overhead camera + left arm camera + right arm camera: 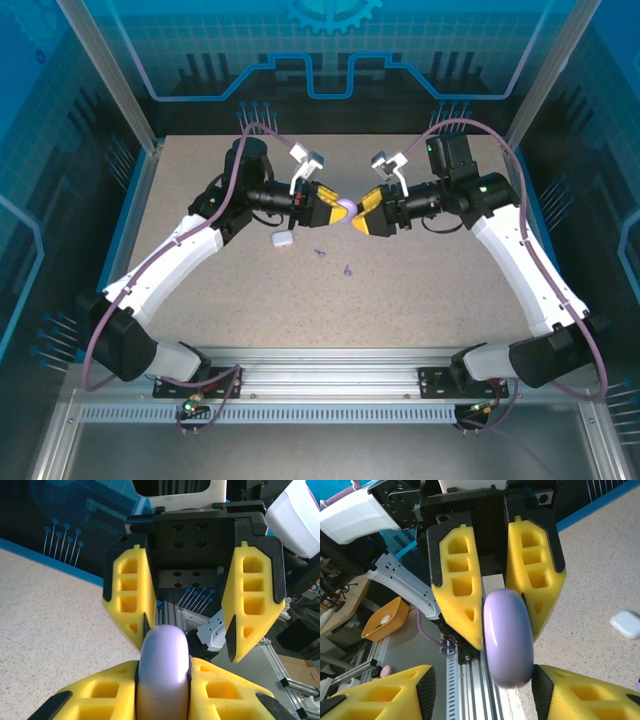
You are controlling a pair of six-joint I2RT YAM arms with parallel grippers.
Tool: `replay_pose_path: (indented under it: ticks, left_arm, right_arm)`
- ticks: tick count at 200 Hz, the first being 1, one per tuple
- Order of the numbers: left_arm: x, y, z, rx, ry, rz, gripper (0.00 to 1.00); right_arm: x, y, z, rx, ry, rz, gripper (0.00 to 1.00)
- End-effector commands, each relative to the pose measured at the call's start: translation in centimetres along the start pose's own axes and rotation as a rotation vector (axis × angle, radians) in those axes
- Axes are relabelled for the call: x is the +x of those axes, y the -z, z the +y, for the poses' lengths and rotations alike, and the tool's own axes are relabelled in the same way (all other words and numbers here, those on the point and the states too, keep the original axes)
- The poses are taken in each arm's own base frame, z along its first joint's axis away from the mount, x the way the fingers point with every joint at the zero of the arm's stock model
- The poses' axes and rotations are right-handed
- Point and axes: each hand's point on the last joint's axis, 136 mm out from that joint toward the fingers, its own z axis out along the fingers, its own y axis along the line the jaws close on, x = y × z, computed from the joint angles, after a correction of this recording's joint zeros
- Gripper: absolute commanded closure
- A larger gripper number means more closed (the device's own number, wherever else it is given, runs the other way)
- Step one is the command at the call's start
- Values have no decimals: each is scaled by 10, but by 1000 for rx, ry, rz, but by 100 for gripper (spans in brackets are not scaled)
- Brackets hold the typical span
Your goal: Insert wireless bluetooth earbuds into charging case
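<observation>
Both arms bend inward and meet above the middle of the bench. The left pincer squeezes a round purple disc. The right pincer gapes wide around the disc's edge. The white charging case lies flat beside the left arm, long side left to right. Tiny earbuds nearby are hard to make out.

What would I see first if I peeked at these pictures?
The left gripper and the right gripper meet nose to nose over the middle of the table, with a round purple disc between them. The left one pinches the disc, and the right one stands open right by it. A little white charging case lies on the table nearby.
</observation>
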Motion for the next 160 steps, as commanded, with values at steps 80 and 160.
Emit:
replay_pose_path:
  ticks: [80,160]
  left_arm:
    - [-15,5,-31,50,-76,-12,87]
    - [-11,2,-18,3,-49,-5,79]
  right_arm:
    - [-7,-5,8,-39,32,2,64]
    - [-11,-4,14,-39,59,-10,80]
